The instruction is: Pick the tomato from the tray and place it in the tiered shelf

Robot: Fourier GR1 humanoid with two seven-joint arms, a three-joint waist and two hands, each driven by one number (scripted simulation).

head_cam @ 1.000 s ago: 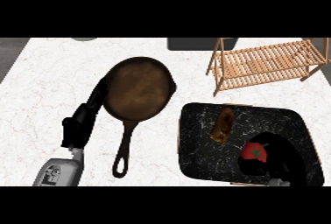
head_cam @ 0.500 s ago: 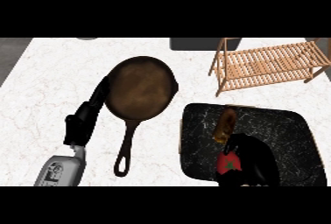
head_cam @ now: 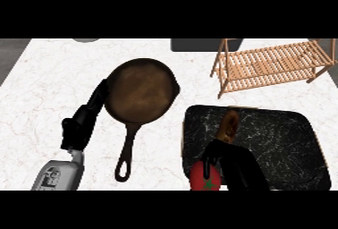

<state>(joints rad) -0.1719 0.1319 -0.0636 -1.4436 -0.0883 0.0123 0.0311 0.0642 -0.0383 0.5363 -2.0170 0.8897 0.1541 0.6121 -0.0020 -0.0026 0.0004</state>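
Item: my right hand [head_cam: 232, 164], black, low in the frame right of centre, fingers curled down over the tomato [head_cam: 201, 179] and hiding its upper right part. Item: tomato, round, smooth, red, with a green star-shaped stem scar facing up; it sat at the lower left corner of the tray [head_cam: 284, 134], against the frame's lower edge; whether it was lifted off the surface I could not tell. Item: tray, a dark slab with pale marbled veining and rounded corners, filling the lower right. On it, just above my right hand, lay a brown oblong thing [head_cam: 230, 126], glossy, of a kind I could not make out. Item: tiered shelf [head_cam: 271, 60], pale wood, open slats on thin splayed legs, upper right, well apart from the tomato. Item: my left hand [head_cam: 82, 125], at the left, fingers straight and lying along the left rim of the pan [head_cam: 142, 94], holding nothing. Item: pan, dark and rust-mottled, round, with a long looped handle pointing to the lower edge. Item: counter [head_cam: 40, 89], white stone with faint veins. Step, as I judged it: the grasp made, the carry not begun. The next move called for raising the tomato clear of the tray and the brown thing, then travelling to the upper right. It would need to settle on the slats so a smooth round fruit would not roll off.
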